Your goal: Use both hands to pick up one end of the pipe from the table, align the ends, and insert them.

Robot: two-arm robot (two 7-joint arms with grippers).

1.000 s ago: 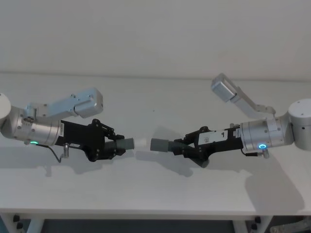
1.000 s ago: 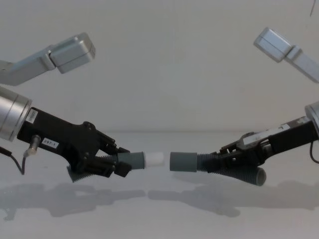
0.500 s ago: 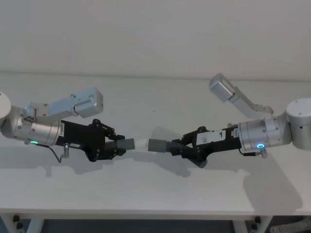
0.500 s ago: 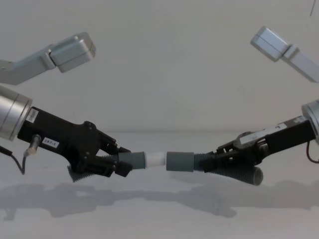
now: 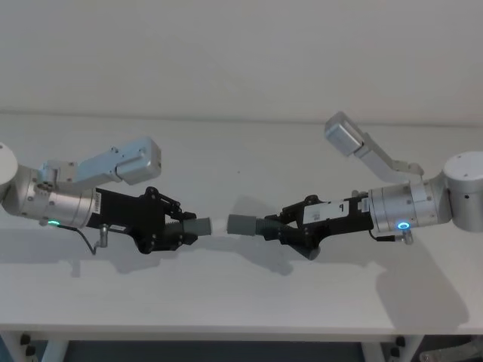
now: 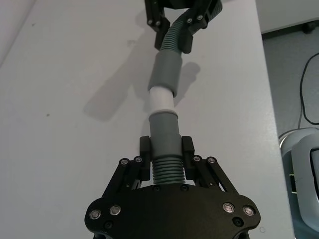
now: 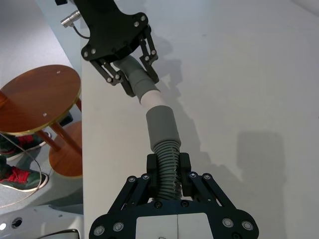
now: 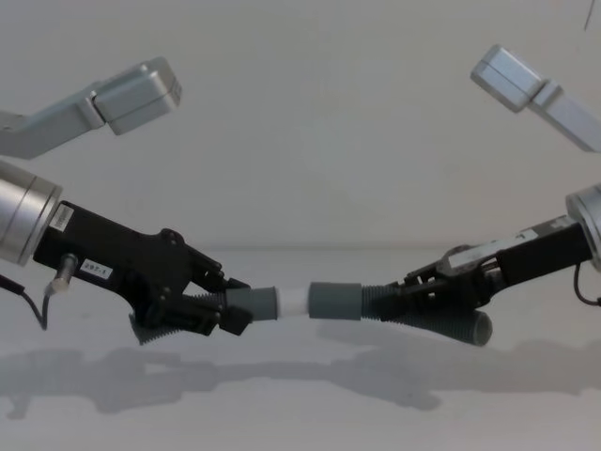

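Left gripper (image 5: 183,232) is clamped on one pipe piece (image 5: 198,226), whose whitish tip (image 5: 218,225) juts ahead of it. Right gripper (image 5: 281,228) is clamped on the other piece (image 5: 266,225), its socket (image 5: 240,224) partly over that tip, both above the table (image 5: 241,294).

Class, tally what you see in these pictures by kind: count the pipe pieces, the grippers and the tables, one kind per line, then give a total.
Pipe pieces: 2 (left pipe piece, right pipe piece)
Grippers: 2 (left gripper, right gripper)
Tables: 1 (table)
Total: 5
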